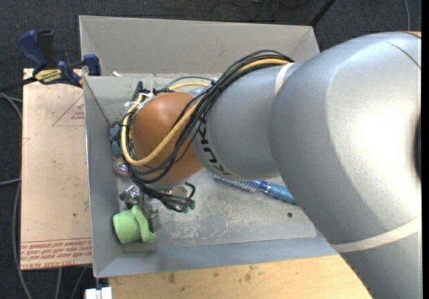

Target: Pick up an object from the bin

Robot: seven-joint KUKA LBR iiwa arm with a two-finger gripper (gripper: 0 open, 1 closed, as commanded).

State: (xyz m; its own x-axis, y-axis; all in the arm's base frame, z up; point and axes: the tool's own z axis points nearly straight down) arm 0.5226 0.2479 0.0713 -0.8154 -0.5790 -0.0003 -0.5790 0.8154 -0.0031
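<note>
My gripper (143, 205) hangs low over the bin's near left corner, below the orange dome on the wrist. A pale green plastic piece (131, 227), shaped like a short tube with a flange, lies directly under it against the front wall, and the gripper's tip is at its top edge. I cannot make out whether anything is held. A blue pen-like stick (257, 188) lies on the bin floor to the right, partly under the arm.
Small things peek out along the left wall beside the dome: a bluish piece (114, 134) and a shiny purplish one (121, 169). The arm and its cables cover the bin's middle and right. Bare floor runs along the front wall.
</note>
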